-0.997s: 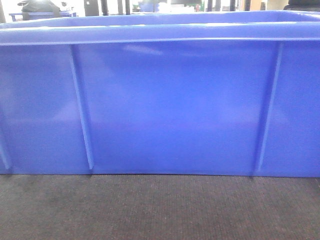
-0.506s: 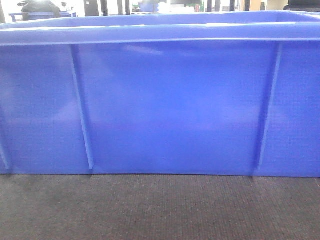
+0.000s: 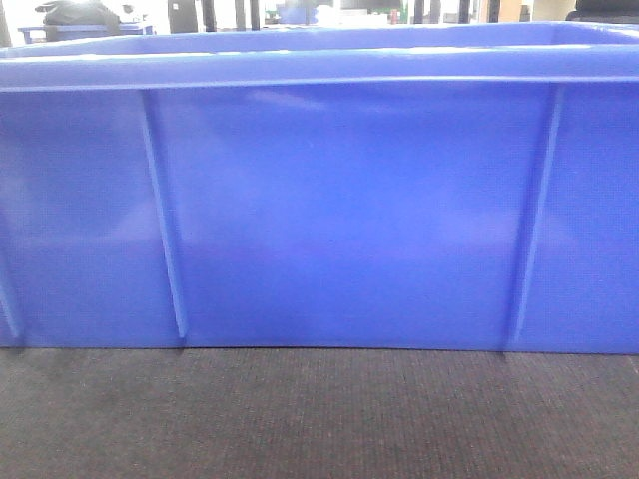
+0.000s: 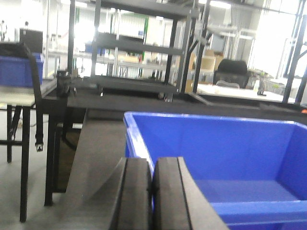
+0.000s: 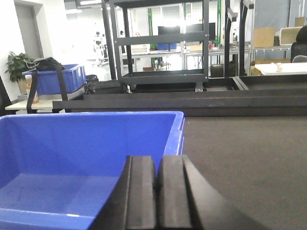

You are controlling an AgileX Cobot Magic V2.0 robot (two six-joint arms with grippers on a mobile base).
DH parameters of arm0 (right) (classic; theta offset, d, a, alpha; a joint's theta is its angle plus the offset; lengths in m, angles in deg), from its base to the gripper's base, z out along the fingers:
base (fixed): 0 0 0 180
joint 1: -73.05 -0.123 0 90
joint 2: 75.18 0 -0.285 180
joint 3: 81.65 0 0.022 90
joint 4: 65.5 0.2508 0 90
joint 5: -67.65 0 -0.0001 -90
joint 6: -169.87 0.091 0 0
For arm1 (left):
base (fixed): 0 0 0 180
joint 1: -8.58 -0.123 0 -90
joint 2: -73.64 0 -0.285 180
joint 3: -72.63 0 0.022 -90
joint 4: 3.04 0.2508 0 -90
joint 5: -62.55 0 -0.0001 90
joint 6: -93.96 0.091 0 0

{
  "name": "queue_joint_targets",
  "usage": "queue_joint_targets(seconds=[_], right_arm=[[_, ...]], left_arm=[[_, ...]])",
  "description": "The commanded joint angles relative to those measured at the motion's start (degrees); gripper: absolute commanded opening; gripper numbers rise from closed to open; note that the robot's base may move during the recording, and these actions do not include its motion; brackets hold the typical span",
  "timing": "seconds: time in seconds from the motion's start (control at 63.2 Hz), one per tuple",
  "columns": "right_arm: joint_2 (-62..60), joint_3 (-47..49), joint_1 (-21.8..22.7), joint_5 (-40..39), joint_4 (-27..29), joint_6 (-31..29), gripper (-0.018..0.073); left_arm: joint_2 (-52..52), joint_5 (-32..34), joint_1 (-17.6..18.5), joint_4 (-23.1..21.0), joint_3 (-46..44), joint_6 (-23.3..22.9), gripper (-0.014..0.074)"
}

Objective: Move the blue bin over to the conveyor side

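Your left claw (image 4: 152, 191) has its two dark fingers pressed flat together, nothing visible between them — it sits just beside the near left corner of the blue bin (image 4: 216, 163), and whether it touches the rim there cannot be told. Your right claw (image 5: 157, 196) is the same: fingers closed against each other, gripping nothing you can see, low at the bin's near right corner, with the rim just under and to the left of it.

Between the two claws the bin stands open-topped, and what shows of its floor is bare. It rests flat on a table (image 3: 319, 414), whose dark woven surface runs out past the bin on both sides. From the front view, the bin's long wall fills nearly the whole width, with thin vertical ribs and a thick rim along the top.

Farther off, a dark metal rack (image 5: 163, 43) stands behind the table, and a smaller blue crate (image 5: 55, 79) sits on a pale tabletop (image 5: 29, 103) at the left — a black strap hangs over it.
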Motion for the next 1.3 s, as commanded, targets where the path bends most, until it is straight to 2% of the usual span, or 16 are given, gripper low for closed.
queue_joint_targets(seconds=[0.0, 0.601, 0.696, 0.807, 0.917, 0.965, 1.281], right_arm=[[-0.5, -0.1, -0.1, -1.5, -0.6, -0.5, -0.0078], [-0.5, -0.3, -0.1, -1.5, -0.6, -0.5, -0.0078], [-0.6, -3.2, 0.2, -5.4, -0.6, -0.5, -0.0078], [-1.1, -8.9, 2.9, -10.8, -0.6, -0.8, -0.0078], [-1.1, -13.3, 6.3, -14.1, 1.8, -7.9, -0.0078], [-1.1, -15.6, 6.6, -16.6, 1.8, -9.5, -0.0078], [-1.1, -23.1, 6.5, -26.2, 1.8, -9.3, -0.0078]], left_arm=[[0.6, 1.1, 0.3, 0.3, 0.1, 0.0, -0.0006], [0.6, 1.4, 0.3, 0.3, 0.1, 0.0, -0.0006], [0.6, 1.4, 0.3, 0.3, 0.1, 0.0, -0.0006], [0.6, 1.4, 0.3, 0.3, 0.1, 0.0, -0.0006], [0.6, 1.4, 0.3, 0.3, 0.1, 0.0, -0.0006], [0.6, 1.4, 0.3, 0.3, 0.1, 0.0, -0.0006], [0.6, 1.4, 0.3, 0.3, 0.1, 0.0, -0.0006]])
